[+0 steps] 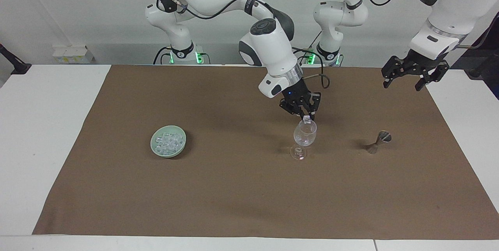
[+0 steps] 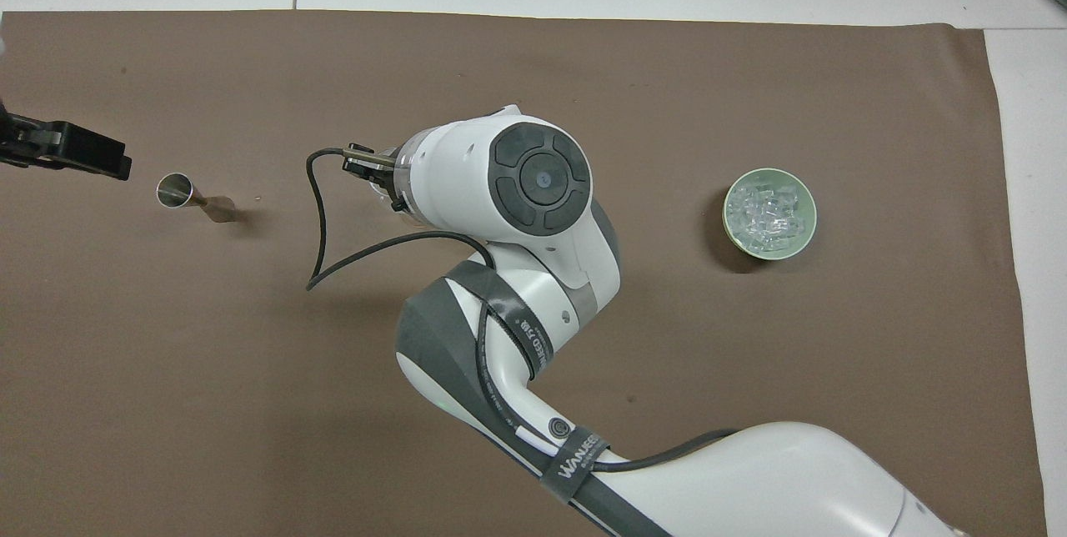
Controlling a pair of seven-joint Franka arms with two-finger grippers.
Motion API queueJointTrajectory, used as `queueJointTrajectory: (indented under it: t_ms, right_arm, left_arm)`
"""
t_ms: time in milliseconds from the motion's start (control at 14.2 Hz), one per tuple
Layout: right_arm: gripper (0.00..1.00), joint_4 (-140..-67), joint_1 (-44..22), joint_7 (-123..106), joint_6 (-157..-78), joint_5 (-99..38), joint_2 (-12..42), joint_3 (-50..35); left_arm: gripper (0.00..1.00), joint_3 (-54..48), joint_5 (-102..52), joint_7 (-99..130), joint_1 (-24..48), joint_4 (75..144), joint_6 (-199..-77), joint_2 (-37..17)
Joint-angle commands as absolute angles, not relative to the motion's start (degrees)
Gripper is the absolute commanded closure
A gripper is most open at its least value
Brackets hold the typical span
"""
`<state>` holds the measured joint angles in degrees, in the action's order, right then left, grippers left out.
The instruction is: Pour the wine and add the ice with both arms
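Note:
A clear stemmed glass stands upright mid-cloth. My right gripper hangs just over its rim, shut on one small ice cube that sits at the mouth of the glass. In the overhead view the right arm's wrist covers the glass and the cube. More ice is heaped in a pale green bowl toward the right arm's end. My left gripper waits open in the air over the cloth's edge at the left arm's end. No wine shows.
A small metal jigger stands on the brown cloth between the glass and the left arm's end of the table. White tabletop borders the cloth at both ends.

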<state>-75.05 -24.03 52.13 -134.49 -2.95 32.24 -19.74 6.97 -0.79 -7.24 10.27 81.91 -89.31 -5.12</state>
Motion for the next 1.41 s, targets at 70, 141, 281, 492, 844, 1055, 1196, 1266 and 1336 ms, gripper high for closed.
queueJointTrajectory:
  t_ms: [70, 141, 281, 492, 844, 1055, 1196, 1266, 1336]
  right_arm:
    - [1.00, -74.09, -23.73, 52.38, -138.68, -1.76, 34.62, -20.30]
    - [1.00, -73.83, -23.64, 52.38, -139.13, -1.76, 34.98, -20.30]
    - [0.88, -73.83, -23.73, 52.38, -139.13, -1.76, 34.98, -20.30]
    - [0.72, -73.83, -23.73, 52.64, -139.04, -1.76, 34.98, -20.30]
    - [0.46, -73.92, -24.17, 53.08, -138.52, -1.32, 34.72, -20.21]
    - [0.43, -73.92, -23.65, 53.00, -138.08, -0.88, 33.41, -19.87]
    - [0.22, -74.09, -22.68, 53.17, -137.81, 1.83, 32.00, -19.78]
    - [0.10, -75.22, -21.54, 53.26, -137.20, 2.54, 29.82, -19.69]
    - [0.00, -77.24, -20.32, 53.35, -136.59, 2.72, 27.71, -19.60]
  left_arm:
    - [0.00, 7.04, -1.32, -7.47, 9.76, 81.83, -88.86, -4.48]
    - [0.00, 6.86, -1.32, -7.47, 9.76, 81.83, -88.77, -4.48]
    - [0.00, 6.68, -1.23, -7.47, 9.84, 81.83, -88.86, -4.48]
    - [0.00, 6.59, -0.97, -6.94, 9.84, 81.91, -89.38, -4.57]
    - [0.00, 0.12, -0.35, -6.86, 4.33, 82.09, -89.39, -4.83]
    - [0.00, -2.29, -0.27, -6.77, 1.67, 82.00, -89.38, -5.01]
    - [0.00, -2.29, 2.27, -5.46, 2.37, 81.91, -88.77, -5.01]
    - [0.00, -2.20, 3.33, -4.32, 2.55, 81.91, -88.51, -5.01]
    - [0.00, -2.28, 3.60, -2.65, 2.55, 81.91, -88.42, -4.92]
